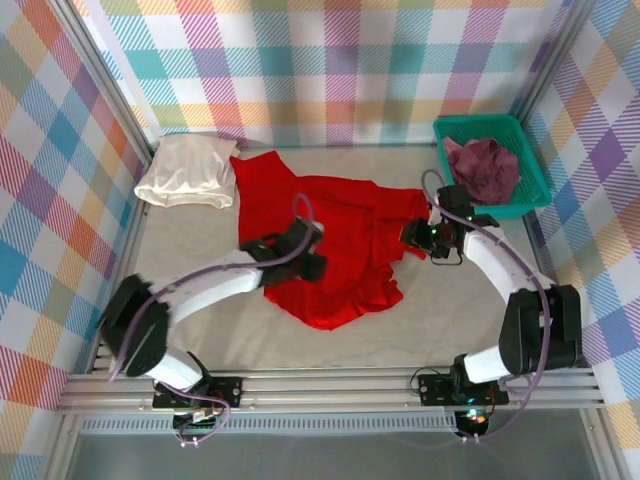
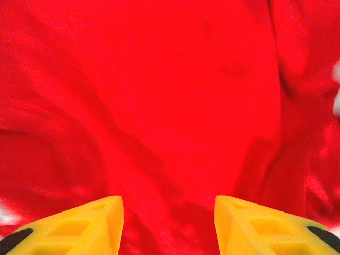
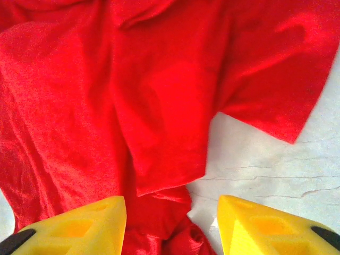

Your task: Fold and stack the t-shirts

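Left tool (image 2: 169, 211) and right tool (image 3: 171, 211) both released, poised over my crumpled red shirt (image 1: 335, 285). Looks set for spreading it flat on the counter (image 1: 200, 330).

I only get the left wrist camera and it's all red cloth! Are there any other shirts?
Observer: Yes. A cream-white shirt lies folded at the far left of the table, right beside the red shirt.
Operator: Where's the third one?
Observer: The maroon-purple shirt sits crumpled inside the green basket at the far right corner.
Operator: What's the other arm doing?
Observer: The right gripper hangs open over the red shirt's edge, near a sleeve that lies flat on the table.
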{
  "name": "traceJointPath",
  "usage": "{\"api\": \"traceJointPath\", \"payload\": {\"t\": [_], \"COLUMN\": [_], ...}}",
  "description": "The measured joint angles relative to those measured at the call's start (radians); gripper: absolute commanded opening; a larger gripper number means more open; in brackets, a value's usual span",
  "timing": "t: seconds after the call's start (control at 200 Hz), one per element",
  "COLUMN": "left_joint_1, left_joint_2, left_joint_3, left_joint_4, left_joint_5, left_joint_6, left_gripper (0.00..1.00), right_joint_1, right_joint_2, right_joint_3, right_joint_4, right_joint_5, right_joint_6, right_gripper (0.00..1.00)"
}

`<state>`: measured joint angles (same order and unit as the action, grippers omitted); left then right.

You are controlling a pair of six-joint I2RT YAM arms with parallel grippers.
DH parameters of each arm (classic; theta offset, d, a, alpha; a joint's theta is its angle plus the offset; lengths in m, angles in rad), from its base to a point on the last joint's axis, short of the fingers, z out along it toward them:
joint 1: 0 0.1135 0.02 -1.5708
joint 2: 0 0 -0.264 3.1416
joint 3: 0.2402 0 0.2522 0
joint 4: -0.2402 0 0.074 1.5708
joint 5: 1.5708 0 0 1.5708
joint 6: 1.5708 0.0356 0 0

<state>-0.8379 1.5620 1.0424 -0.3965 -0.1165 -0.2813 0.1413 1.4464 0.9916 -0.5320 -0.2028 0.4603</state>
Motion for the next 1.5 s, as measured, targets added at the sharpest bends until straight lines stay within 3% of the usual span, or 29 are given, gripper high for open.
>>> {"api": "traceJointPath", "payload": {"t": [0.135, 0.2, 0.31, 0.395, 0.43, 0.535, 0.645, 0.815, 0.965, 1.22, 1.5], "left_joint_1": [-0.132, -0.17, -0.187, -0.183, -0.182, -0.177, -0.159, -0.081, -0.014, 0.186, 0.199], "left_joint_2": [0.147, 0.196, 0.241, 0.245, 0.245, 0.206, 0.127, -0.09, -0.261, -0.46, -0.46], "left_joint_3": [0.006, 0.013, 0.009, -0.017, -0.031, -0.072, -0.158, -0.312, -0.35, -0.386, -0.399], "left_joint_4": [0.075, 0.113, 0.165, 0.194, 0.201, 0.217, 0.196, 0.088, -0.029, -0.138, -0.143], "left_joint_5": [0.042, 0.058, 0.063, 0.043, 0.032, -0.002, -0.05, -0.103, -0.145, -0.194, -0.16], "left_joint_6": [-0.011, -0.016, -0.031, -0.042, -0.045, -0.053, -0.073, -0.122, -0.146, -0.161, -0.142], "left_gripper": [0.54, 0.5, 0.33, 0.06, 0.0, 0.0, 0.0, 0.0, 0.0, 0.0, 0.0], "right_joint_1": [-0.024, -0.025, -0.025, -0.026, -0.029, -0.031, -0.031, -0.031, -0.031, -0.031, -0.014], "right_joint_2": [0.045, 0.082, 0.15, 0.19, 0.208, 0.262, 0.313, 0.367, 0.362, 0.243, 0.032], "right_joint_3": [0.004, 0.013, 0.031, 0.043, 0.052, 0.087, 0.113, 0.113, 0.075, -0.079, -0.161], "right_joint_4": [0.049, 0.071, 0.092, 0.104, 0.11, 0.129, 0.158, 0.178, 0.193, 0.172, 0.043], "right_joint_5": [-0.019, -0.026, -0.023, -0.014, -0.013, -0.004, 0.002, 0.003, 0.003, 0.003, 0.016], "right_joint_6": [0.027, 0.033, 0.034, 0.034, 0.033, 0.033, 0.033, 0.034, 0.034, 0.034, 0.017], "right_gripper": [0.51, 0.51, 0.51, 0.47, 0.46, 0.44, 0.32, 0.32, 0.32, 0.32, 0.34]}}
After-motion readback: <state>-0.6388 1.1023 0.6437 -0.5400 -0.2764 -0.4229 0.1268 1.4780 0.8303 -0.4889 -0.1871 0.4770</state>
